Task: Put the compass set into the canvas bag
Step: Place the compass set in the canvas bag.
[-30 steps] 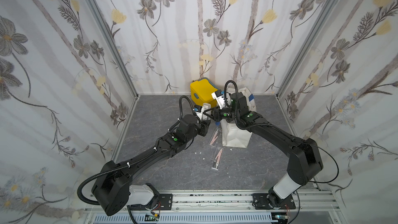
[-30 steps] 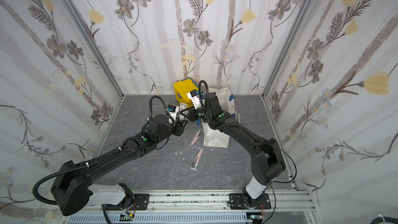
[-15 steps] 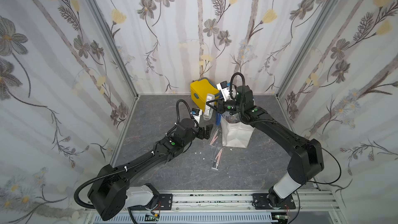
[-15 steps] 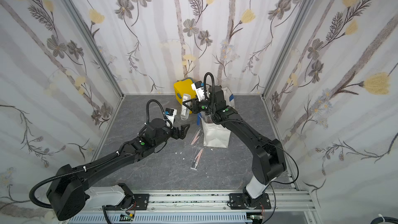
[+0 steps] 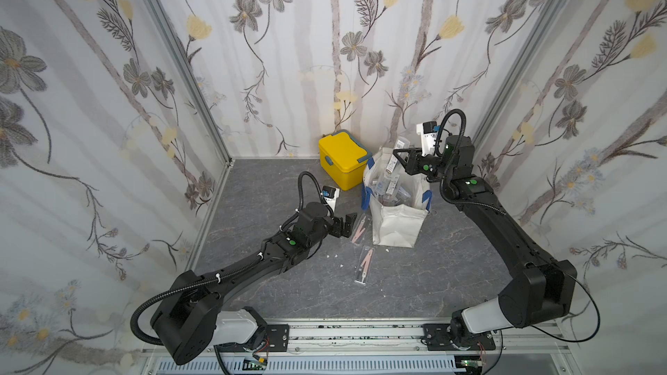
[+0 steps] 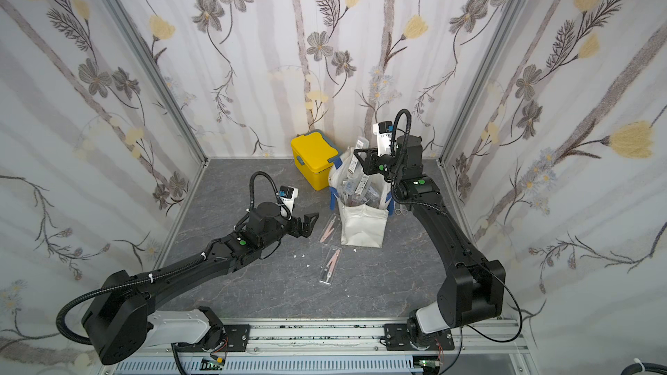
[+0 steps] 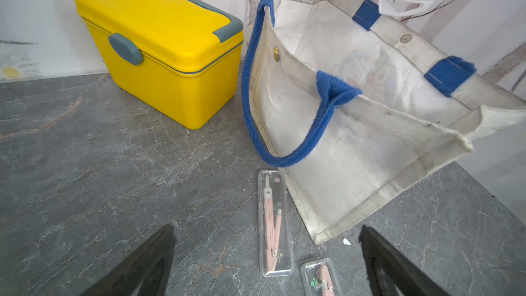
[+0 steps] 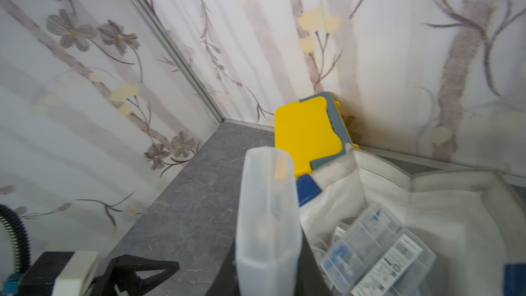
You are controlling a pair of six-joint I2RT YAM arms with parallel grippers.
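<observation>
The compass set (image 8: 267,217), in its clear case, is hanging upright over the far side of the canvas bag (image 5: 395,225), and I'm seeing the right gripper (image 5: 401,159) clamping it tight. The left gripper (image 6: 310,224) is gaping wide, holding nothing, just left of the bag.

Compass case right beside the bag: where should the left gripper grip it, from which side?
Come down and pinch across its narrow width at mid-length. The compass case lies flat, long and slim; the canvas bag crowds one long edge, so side approaches look blocked.
</observation>
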